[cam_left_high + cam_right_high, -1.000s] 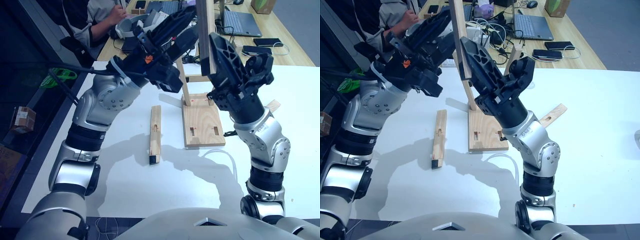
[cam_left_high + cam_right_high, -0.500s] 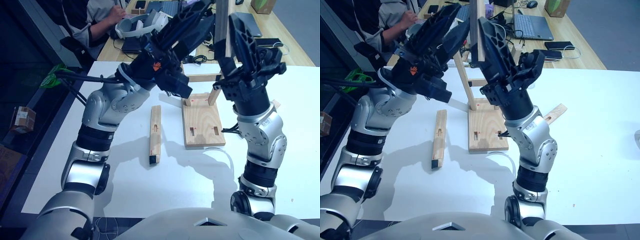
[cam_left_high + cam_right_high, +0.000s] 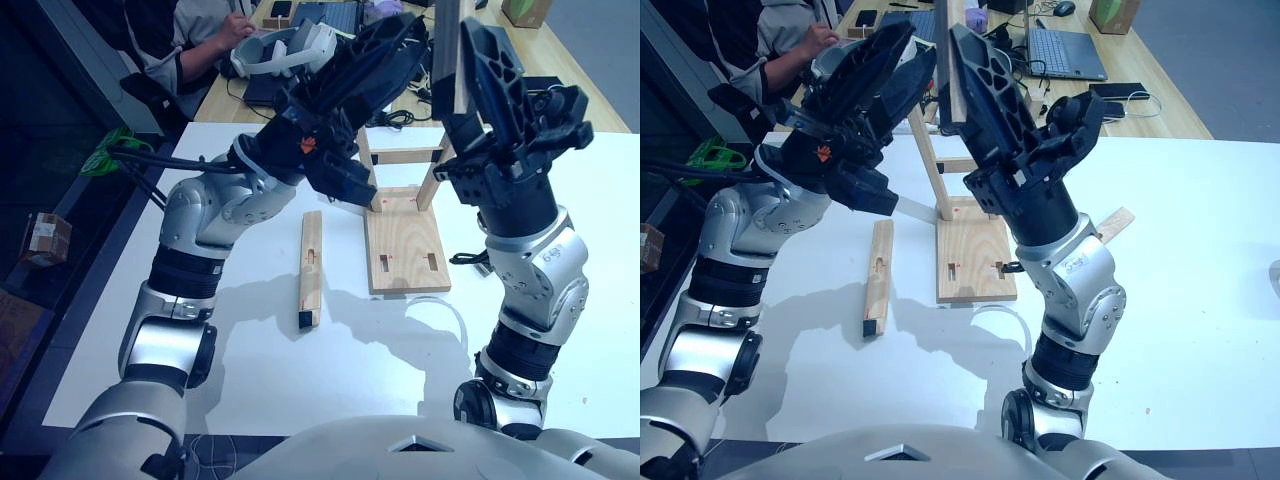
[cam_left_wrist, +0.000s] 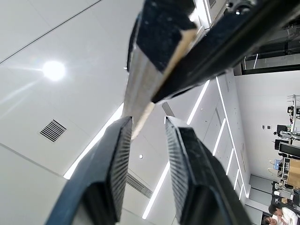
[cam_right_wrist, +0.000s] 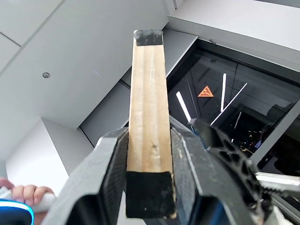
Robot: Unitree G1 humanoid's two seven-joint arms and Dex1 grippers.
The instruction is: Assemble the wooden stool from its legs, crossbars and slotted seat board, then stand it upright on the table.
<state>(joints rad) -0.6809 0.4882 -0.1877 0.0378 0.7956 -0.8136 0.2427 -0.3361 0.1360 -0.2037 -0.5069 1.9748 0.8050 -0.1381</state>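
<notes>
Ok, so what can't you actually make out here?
1. Held leg: top cut off by the upper edge, both eye views.
2. Loose piece right of the seat board: partly hidden behind the right arm, eye views.
3. Left gripper: left wrist view cannot settle whether it touches the leg.

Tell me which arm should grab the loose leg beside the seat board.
Left: the left claw is open, the loose leg lies on its side of the seat board; the right claw grips another leg.
</notes>
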